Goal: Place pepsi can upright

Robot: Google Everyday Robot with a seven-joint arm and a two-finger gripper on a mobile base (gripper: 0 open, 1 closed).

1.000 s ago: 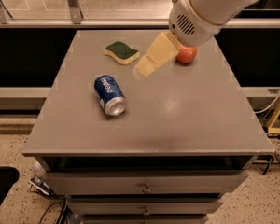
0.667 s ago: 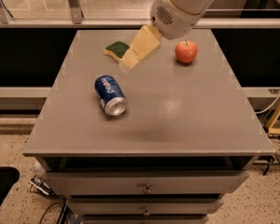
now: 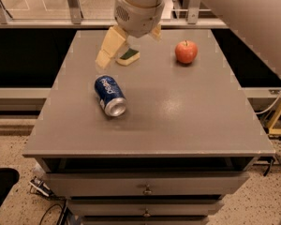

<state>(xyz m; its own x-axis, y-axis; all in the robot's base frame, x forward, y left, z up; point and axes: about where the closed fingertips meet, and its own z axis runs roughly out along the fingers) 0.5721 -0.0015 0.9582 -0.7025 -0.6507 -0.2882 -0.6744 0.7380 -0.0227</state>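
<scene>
Grey tabletop (image 3: pixel 187 121) forms the work surface, set on a cabinet with drawers (image 3: pixel 147 190) below its near edge; speckled flooring shows at the near left and right, and a rail with glass panels runs along the far side. Pepsi can (image 3: pixel 110 95) lies on its side left of the table's centre, not upright; its long axis runs from far-left to near-right, the silver end faces the near side, and the white lettering faces upward; nothing touches it. Gripper (image 3: pixel 131 47) hangs over the far-left part of the table, on the far side of the can and apart from it; its two tan fingers (image 3: pixel 111 46) stand spread wide and hold nothing; the right-hand finger is largely hidden behind the pale round wrist (image 3: pixel 138 11). Sponge (image 3: pixel 129 56), yellow with a green top, lies flat on the far part of the table, appearing between the fingers; contact with it cannot be determined. Apple (image 3: pixel 186 51), red, sits on the far-right part of the table, well apart from the can and the sponge. Large pale arm section (image 3: pixel 253 22) fills the far right corner.
</scene>
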